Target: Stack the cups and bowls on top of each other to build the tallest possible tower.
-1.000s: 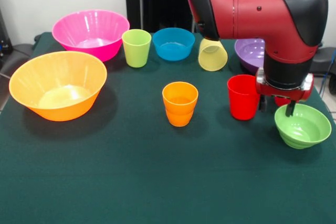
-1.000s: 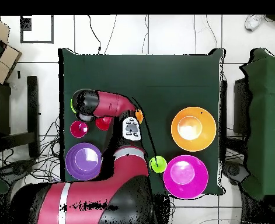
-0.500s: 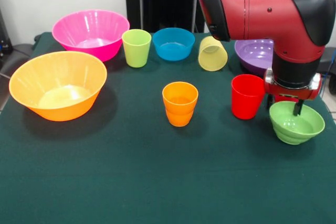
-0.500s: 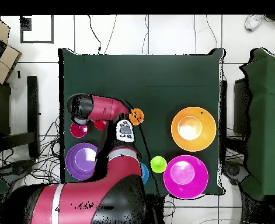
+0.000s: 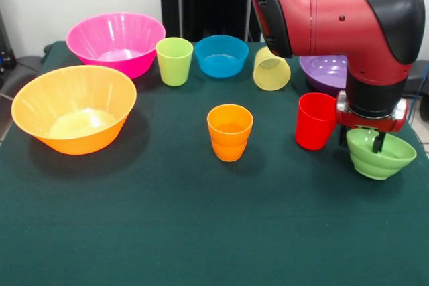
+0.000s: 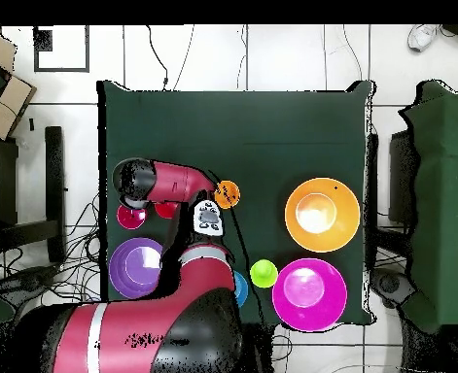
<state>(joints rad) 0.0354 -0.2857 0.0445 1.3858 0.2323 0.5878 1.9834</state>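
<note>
I'm pinching the far rim of the small light green plastic bowl (image 5: pixel 380 154) with my gripper (image 5: pixel 366 140), one finger inside and one behind; the bowl is tilting and looks to be coming off the green cloth-covered table (image 5: pixel 201 232). Nothing is stacked yet, so I'm judging the tower barely started. The ribbed orange plastic cup (image 5: pixel 230 132) is standing alone at centre, at 9 o'clock of the bowl. The red plastic cup (image 5: pixel 316 121) is sitting just beside the bowl on that path, so I'm needing height before crossing. The table edge is close at 3 o'clock; open cloth is lying at 6 to 8 o'clock.
</note>
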